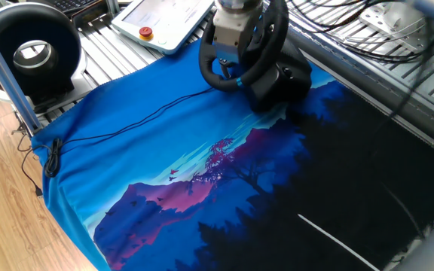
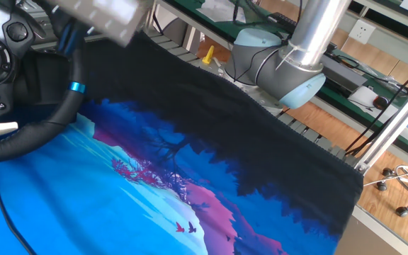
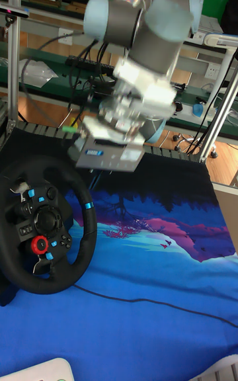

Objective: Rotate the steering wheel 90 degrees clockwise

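Steering wheel (image 3: 46, 239): black, with a blue rim stripe to the right of the hub and a red knob on the hub; it stands on its bulky base at the far-left end of the surface, partly on the blue printed cloth (image 1: 172, 181).
Pincer (image 3: 109, 149): blurred in the tall fixed view, up and to the right of the rim, apparently clear of it; whether it is spread or pressed together I cannot tell.
Contact: none that I can make out; in one fixed view the arm's head hides the wheel's upper part.
Cable (image 1: 126, 124): a thin black lead runs from the wheel across the cloth to the surface's edge.
Ring device (image 1: 32, 56): black ring with a silver-white centre, well apart from the wheel.
Risk, regrasp: a fresh approach could strike the rim side-on and shove the base, creasing the cloth.
Risk, spring: if the wheel is self-centring, an ungripped rim may swing away from any angle reached.
Risk, cable: a low sweep could snag the lead.
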Controlling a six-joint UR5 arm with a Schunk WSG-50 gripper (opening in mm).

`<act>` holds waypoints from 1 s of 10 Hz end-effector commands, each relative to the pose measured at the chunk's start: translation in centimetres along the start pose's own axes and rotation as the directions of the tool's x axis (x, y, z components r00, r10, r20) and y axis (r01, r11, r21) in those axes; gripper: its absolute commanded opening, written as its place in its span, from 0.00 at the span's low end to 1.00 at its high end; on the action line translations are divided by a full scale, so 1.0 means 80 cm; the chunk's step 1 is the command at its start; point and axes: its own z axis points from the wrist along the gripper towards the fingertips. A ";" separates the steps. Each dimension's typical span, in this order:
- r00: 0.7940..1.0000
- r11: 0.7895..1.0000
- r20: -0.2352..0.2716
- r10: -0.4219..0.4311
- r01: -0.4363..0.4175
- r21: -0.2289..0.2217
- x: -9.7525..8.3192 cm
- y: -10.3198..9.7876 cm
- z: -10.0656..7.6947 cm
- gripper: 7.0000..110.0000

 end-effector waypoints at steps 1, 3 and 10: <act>0.990 0.968 -0.077 0.120 -0.134 -0.211 0.069 0.081 -0.064 0.00; 0.960 0.919 -0.195 0.199 -0.252 -0.302 0.117 0.123 -0.095 0.00; 0.957 0.878 -0.108 0.270 -0.291 -0.381 0.085 0.126 -0.078 0.00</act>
